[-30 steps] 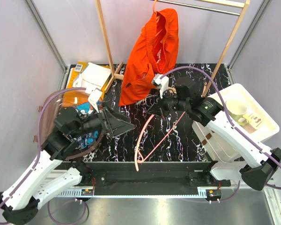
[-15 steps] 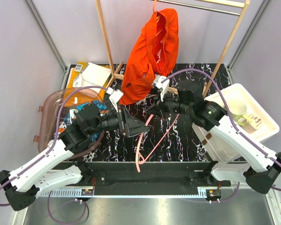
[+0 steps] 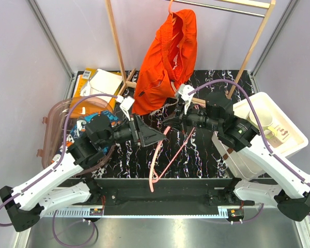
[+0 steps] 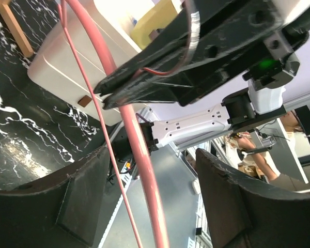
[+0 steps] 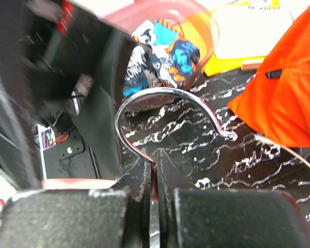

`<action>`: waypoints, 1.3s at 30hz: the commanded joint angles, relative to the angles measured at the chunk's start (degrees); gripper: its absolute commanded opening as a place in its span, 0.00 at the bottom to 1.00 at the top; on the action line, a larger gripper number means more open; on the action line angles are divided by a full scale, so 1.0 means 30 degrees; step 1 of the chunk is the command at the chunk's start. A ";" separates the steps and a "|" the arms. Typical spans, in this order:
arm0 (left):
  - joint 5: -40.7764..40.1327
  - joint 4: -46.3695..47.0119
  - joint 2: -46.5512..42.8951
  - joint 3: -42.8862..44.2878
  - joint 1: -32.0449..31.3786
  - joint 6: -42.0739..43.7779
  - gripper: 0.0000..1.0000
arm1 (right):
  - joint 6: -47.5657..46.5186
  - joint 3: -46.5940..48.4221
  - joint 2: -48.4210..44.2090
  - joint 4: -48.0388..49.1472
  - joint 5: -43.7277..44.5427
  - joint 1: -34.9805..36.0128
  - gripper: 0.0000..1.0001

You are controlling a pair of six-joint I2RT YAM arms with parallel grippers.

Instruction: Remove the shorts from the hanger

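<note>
The plain orange shorts (image 3: 168,59) hang from the rail of the wooden rack; they also show in the right wrist view (image 5: 284,88). The patterned shorts (image 3: 88,124) lie in a clear pink-tinted bowl (image 3: 54,111) at the left, seen too in the right wrist view (image 5: 165,57). A bare pink hanger (image 3: 157,160) is held above the table. My right gripper (image 3: 171,122) is shut on its neck, just below the metal hook (image 5: 165,101). My left gripper (image 3: 156,137) is open, its jaws either side of the hanger's pink arm (image 4: 139,170) without touching it.
A white bin (image 3: 287,147) with a pale cup (image 3: 263,121) stands at the right. Orange and white flat items (image 3: 101,82) lie at the back left. The rack's wooden legs (image 3: 118,49) stand on the black marbled mat (image 3: 196,160).
My left arm has moved slightly right to the hanger, its open jaws now straddling the pink arm. My right gripper has shifted slightly with the hanger.
</note>
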 commanded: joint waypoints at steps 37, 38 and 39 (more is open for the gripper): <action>-0.2584 0.8259 0.2711 -0.0269 -0.0090 -0.1849 0.00 | 1.4027 -0.2378 -0.5102 -0.2507 0.2993 0.0281 0.96; -0.2847 0.8736 0.2829 -0.0329 -0.0061 -0.2345 0.00 | 1.4292 -0.2642 -0.4984 -0.2179 0.2552 0.0310 0.96; -0.3169 0.9031 0.3033 -0.0039 -0.0089 -0.2524 0.00 | 1.4556 -0.3109 -0.4838 -0.1798 0.1968 0.0397 0.96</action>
